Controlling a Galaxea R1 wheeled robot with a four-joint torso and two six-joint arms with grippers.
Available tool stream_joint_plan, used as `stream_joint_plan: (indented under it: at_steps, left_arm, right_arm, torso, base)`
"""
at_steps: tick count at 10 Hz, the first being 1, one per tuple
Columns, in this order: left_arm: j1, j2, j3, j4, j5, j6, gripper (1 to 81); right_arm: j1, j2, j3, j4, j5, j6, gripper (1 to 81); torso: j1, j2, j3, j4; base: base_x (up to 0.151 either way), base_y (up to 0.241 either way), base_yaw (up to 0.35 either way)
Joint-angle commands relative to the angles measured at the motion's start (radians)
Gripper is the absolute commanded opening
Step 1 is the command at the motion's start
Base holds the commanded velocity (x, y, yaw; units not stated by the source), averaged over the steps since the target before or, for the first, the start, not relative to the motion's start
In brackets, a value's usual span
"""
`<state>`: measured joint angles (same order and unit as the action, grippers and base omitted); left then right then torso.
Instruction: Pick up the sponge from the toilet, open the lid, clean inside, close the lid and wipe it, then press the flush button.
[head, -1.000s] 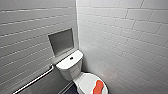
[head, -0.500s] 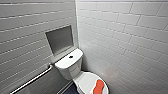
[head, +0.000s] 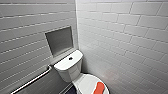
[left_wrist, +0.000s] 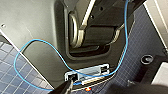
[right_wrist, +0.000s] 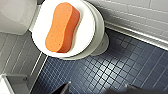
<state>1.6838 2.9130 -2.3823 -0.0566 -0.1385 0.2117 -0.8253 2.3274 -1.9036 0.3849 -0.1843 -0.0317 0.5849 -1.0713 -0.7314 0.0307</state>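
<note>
Sponge (right_wrist: 62, 27) not yet picked up: my right gripper (right_wrist: 98, 89) hangs spread and empty near it; my left gripper (left_wrist: 65, 88), I cannot tell. It lies on the shut lid (right_wrist: 87, 32) of the toilet (head: 68, 67) (flush button (head: 70, 58) beyond, on the tank). Every step remains, I judge.

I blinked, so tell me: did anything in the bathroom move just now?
Nothing visibly changed. The sponge lies on the closed lid of the toilet, just as it did before.
</note>
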Motion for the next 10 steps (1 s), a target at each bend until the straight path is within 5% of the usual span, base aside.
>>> stream_joint_plan:
  at_steps: [1, 7, 8, 10]
  left_arm:
    - [0.014, 0.028, -0.041, -0.008, 0.080, 0.003, 81.1]
    - [0.041, 0.049, -0.049, -0.006, 0.074, 0.005, 81.1]
    - [0.041, 0.049, -0.049, -0.008, 0.076, 0.003, 81.1]
    - [0.040, 0.049, -0.049, -0.008, 0.077, 0.003, 81.1]
  right_arm:
    - [0.155, -0.011, -0.017, 0.025, -0.057, -0.001, 81.1]
    - [0.324, 0.098, -0.047, 0.038, -0.121, -0.001, 81.1]
    - [0.346, 0.124, -0.076, 0.042, -0.153, -0.001, 81.1]
    - [0.381, 0.164, -0.106, 0.042, -0.179, -0.001, 81.1]
  torso:
    - [0.061, -0.095, -0.065, 0.000]
    - [0.203, -0.319, -0.200, 0.000]
    - [0.164, -0.258, -0.224, 0.000]
    - [0.190, -0.295, -0.184, 0.000]
  base:
    - [0.000, 0.000, 0.000]
    - [0.000, 0.000, 0.000]
    - [0.000, 0.000, 0.000]
    - [0.000, 0.000, 0.000]
